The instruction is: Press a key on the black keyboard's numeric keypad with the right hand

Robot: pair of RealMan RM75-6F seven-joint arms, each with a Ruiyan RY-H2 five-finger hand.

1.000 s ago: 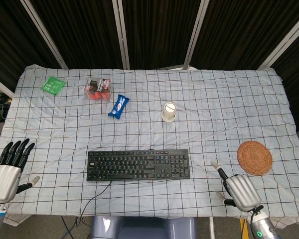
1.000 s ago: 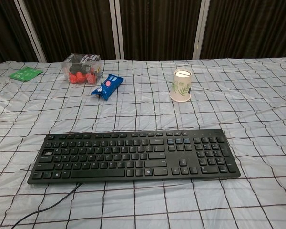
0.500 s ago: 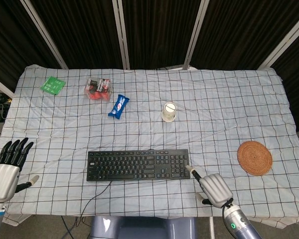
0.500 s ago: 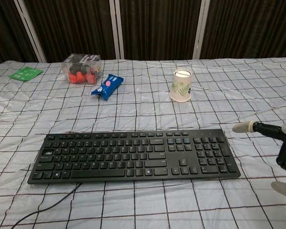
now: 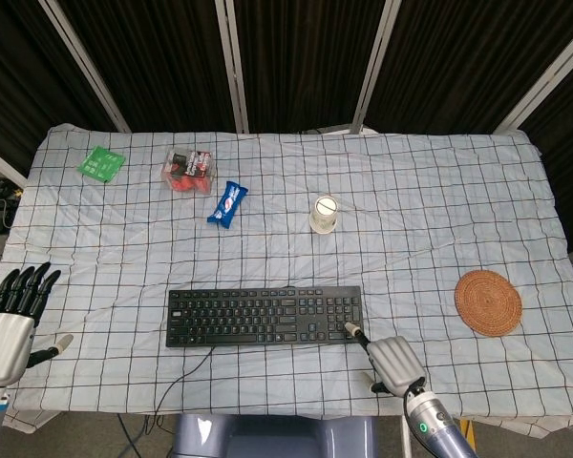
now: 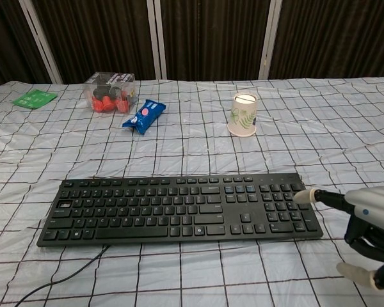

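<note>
The black keyboard lies at the front middle of the checked cloth, its numeric keypad at its right end. My right hand sits just off the keyboard's right front corner. One finger points out with the others curled in, and it holds nothing. Its white fingertip is over the keypad's right edge; whether it touches a key I cannot tell. My left hand hovers at the table's front left, fingers straight and apart, empty.
A paper cup stands behind the keyboard. A woven coaster lies to the right. Further back left are a blue snack packet, a clear box of red items and a green packet. The keyboard cable runs off the front edge.
My right hand has moved left from near the coaster to the keyboard's right end, bringing its pointing fingertip over the keypad. The left hand has barely shifted.
</note>
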